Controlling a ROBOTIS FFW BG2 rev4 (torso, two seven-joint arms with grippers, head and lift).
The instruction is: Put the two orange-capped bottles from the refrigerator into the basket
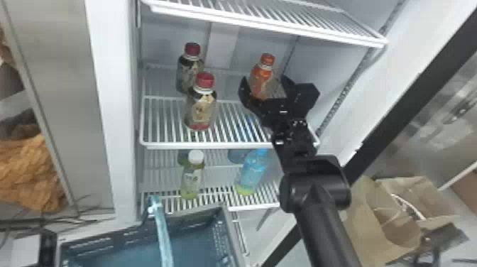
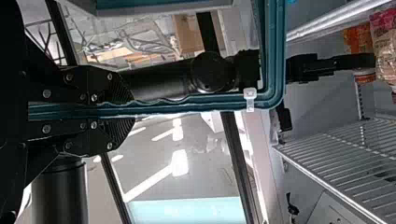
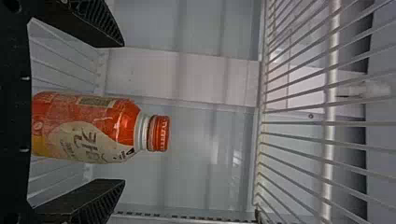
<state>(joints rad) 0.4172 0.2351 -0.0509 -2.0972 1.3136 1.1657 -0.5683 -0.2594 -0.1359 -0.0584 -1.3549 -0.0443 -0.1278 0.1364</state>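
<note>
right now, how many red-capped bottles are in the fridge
2, both left of the orange bottle on its shelf: the front bottle and the rear bottle. Others may be hidden.

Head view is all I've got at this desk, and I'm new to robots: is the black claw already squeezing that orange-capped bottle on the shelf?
Observer: Not yet. The right wrist view shows the right gripper with its fingers apart around the orange-capped bottle, a gap on both sides.

Operator: And what's the robot's left claw up to?

Observer: In the left wrist view, the left gripper is shut on the teal basket handle.

Operator: Are the right claw's fingers smooth inside?

Observer: No, the right wrist view shows ridged pads on them.
</note>
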